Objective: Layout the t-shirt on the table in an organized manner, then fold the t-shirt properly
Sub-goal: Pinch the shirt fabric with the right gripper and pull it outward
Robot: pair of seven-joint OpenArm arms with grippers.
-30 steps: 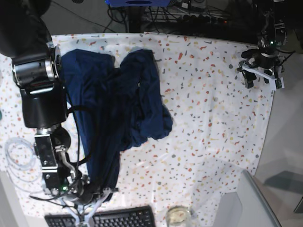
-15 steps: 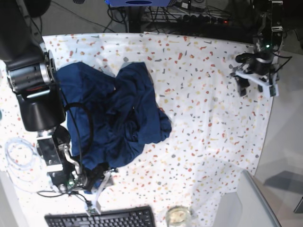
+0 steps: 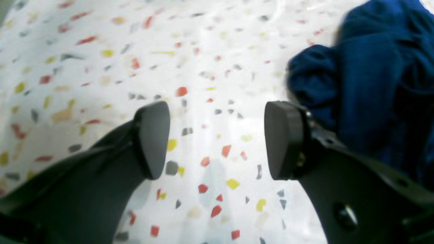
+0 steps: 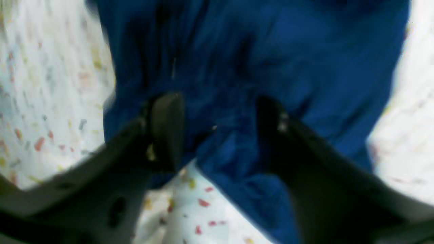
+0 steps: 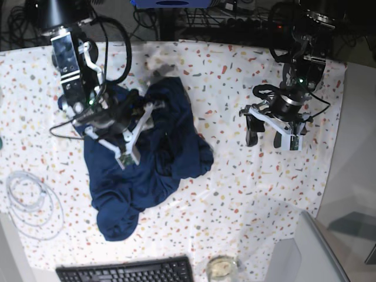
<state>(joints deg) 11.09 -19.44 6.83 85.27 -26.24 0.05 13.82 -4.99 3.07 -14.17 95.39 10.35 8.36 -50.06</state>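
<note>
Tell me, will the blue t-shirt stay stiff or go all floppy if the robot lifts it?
Probably floppy: the t-shirt lies crumpled in soft folds on the table. It would likely droop and stretch out, not keep its shape. It looks thin, so probably light.

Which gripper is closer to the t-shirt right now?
Right. The right gripper is directly over the crumpled t-shirt, jaws apart above the fabric. The left gripper is open over bare table, off to the shirt's side.

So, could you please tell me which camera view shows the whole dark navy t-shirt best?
The base view: the crumpled dark navy t-shirt appears entire there. The right wrist view shows blurred folds only; the left wrist view just an edge.
</note>
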